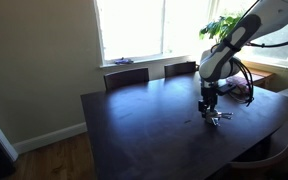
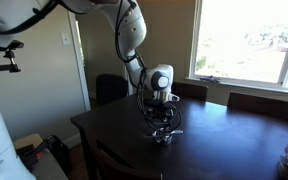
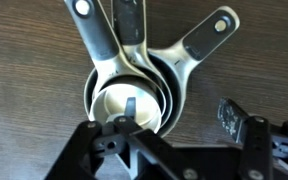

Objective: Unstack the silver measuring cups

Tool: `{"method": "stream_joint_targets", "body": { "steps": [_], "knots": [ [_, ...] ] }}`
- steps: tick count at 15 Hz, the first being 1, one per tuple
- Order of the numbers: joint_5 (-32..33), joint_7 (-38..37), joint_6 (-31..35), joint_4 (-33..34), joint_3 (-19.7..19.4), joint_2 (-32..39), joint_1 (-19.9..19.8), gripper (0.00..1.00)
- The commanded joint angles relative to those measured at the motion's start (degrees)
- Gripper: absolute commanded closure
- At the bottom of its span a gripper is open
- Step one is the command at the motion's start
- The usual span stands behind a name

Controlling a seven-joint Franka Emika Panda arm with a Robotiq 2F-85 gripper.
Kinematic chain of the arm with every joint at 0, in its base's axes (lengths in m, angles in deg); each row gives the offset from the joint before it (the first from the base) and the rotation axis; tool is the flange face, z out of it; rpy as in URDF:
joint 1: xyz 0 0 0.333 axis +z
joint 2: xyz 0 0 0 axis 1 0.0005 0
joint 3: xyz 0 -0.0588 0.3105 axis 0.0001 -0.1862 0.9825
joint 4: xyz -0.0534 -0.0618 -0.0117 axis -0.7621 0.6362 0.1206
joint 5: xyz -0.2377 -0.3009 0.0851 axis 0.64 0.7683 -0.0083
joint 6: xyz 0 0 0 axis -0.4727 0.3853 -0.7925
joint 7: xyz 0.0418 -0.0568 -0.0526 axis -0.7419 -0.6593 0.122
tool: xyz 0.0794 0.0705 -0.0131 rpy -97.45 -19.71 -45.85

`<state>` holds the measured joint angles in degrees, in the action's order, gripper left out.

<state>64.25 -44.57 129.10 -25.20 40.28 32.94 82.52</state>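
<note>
Silver measuring cups (image 3: 119,98) sat nested on dark table (image 3: 24,60), handles fanned. Jaws stood apart just above cups, straddling stack's rim.

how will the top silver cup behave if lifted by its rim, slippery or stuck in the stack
The measuring cups look like stiff, shiny metal, so likely slick in the pincer. They nest closely, so lower ones may lift along. Their long handles could tip a cup held by its rim.

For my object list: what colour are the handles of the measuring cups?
The handles are dark grey with silver ends; the wrist view shows it best.
</note>
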Motion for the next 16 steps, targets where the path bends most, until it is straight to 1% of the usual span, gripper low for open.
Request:
{"method": "stream_joint_targets", "body": {
  "steps": [1, 2, 3, 4, 7, 12, 14, 16],
  "knots": [
    [-1.02, -0.14, -0.93, 2.11, 0.24, 1.33, -0.01, 0.13],
    [-1.01, -0.25, -1.03, 2.49, 0.20, 1.60, 0.03, 0.14],
    [-1.06, -0.19, -1.07, 2.83, 0.25, 1.75, -0.05, 0.39],
    [-1.10, -0.03, -1.01, 2.96, 0.32, 1.76, -0.16, 0.39],
    [-1.31, 0.61, -0.65, 2.64, 0.67, 1.12, -0.53, 0.59],
    [-1.44, 1.27, -0.77, 1.73, 0.90, -0.09, -0.70, 0.91],
    [-1.38, 1.53, -0.66, 1.11, 0.93, -0.62, -0.80, 0.95],
    [-1.26, 1.97, -0.44, 0.47, 1.02, -1.21, -0.88, 0.97]
  ]
}}
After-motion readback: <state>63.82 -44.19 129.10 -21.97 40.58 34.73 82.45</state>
